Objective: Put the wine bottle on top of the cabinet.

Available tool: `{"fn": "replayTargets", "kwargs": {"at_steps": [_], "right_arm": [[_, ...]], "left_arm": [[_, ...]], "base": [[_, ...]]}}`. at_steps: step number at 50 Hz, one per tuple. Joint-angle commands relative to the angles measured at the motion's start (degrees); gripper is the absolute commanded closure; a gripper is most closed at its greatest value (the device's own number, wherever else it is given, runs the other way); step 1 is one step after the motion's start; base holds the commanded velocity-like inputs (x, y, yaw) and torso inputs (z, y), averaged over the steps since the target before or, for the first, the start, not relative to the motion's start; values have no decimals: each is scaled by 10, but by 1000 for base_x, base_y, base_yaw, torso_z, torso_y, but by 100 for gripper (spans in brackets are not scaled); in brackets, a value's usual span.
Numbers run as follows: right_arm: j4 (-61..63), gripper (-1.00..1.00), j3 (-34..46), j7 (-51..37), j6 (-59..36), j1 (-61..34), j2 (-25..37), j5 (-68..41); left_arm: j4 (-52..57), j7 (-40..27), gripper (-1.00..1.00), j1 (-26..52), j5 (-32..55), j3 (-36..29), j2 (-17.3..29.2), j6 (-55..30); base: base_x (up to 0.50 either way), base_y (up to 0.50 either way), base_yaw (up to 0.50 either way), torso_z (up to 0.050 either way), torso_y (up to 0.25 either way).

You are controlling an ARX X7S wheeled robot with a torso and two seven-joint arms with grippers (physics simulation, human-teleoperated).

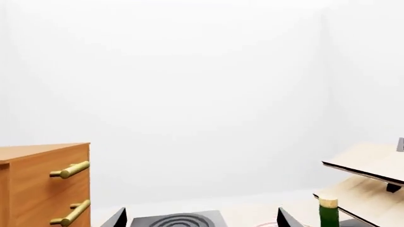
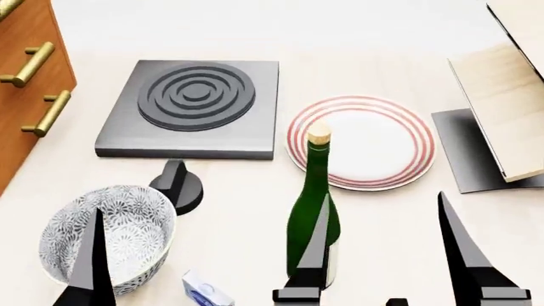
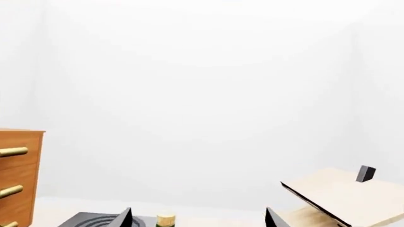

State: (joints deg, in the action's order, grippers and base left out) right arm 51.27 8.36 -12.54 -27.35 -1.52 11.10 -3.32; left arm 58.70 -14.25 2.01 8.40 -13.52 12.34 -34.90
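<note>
I am sitting at the reach step — nothing is grasped yet. The right gripper (image 2: 386, 255) is hanging low at the near edge of the bench with its dark fingers spread wide; its inner finger is overlapping the tall, slim dark-green glass wine bottle (image 2: 312, 220) in the head view, and the outer finger is standing off to the right. In the right wrist view only the tan cork is showing, closer to one finger than the other, so I judge the bottle is not centred between the jaws. The left gripper (image 2: 195, 261) is also open wide, empty, over the near left of the bench.

The bottle is standing upright near the front edge, about midway along it. Next I am judging that the right arm must shift leftward to centre on the bottle body, then close, lift and carry it left.

Just left of the bottle sit a small blue-and-white carton (image 2: 204, 293) and a grey floral-patterned ceramic bowl (image 2: 127, 229), then a black knob (image 2: 177, 185) — all under the carry path. Beyond are a white plate with red rings (image 2: 374, 143) and a grey square hob (image 2: 195, 105). The pale wooden slanted rack (image 2: 501, 115) is at the far right. The reddish-brown wooden cabinet with brass handles (image 2: 30, 70) is at the left edge — its top is out of the head view, so a high lift is needed.
</note>
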Motion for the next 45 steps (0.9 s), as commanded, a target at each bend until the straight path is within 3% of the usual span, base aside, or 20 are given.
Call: {"fn": "replayTargets", "kwargs": {"at_steps": [1, 10, 24, 45], "right_arm": [[-1, -100, 1, -4, -1, -1, 4, -5], [-4, -100, 2, -9, -2, -3, 5, -8], [-11, -100, 7, -17, 2, -1, 11, -4], [-7, -100, 16, -23, -1, -3, 21, -4]], "left_arm": [[5, -10, -100, 5, 11, -4, 7, -5], [4, -19, -100, 5, 23, 0, 13, -2], [-2, -30, -100, 5, 38, -1, 22, 7], [-1, -50, -100, 10, 59, -2, 35, 2]], "base": [[500, 0, 0, 0, 0], [477, 0, 0, 0, 0], [5, 8, 0, 0, 0], [0, 492, 0, 0, 0]]}}
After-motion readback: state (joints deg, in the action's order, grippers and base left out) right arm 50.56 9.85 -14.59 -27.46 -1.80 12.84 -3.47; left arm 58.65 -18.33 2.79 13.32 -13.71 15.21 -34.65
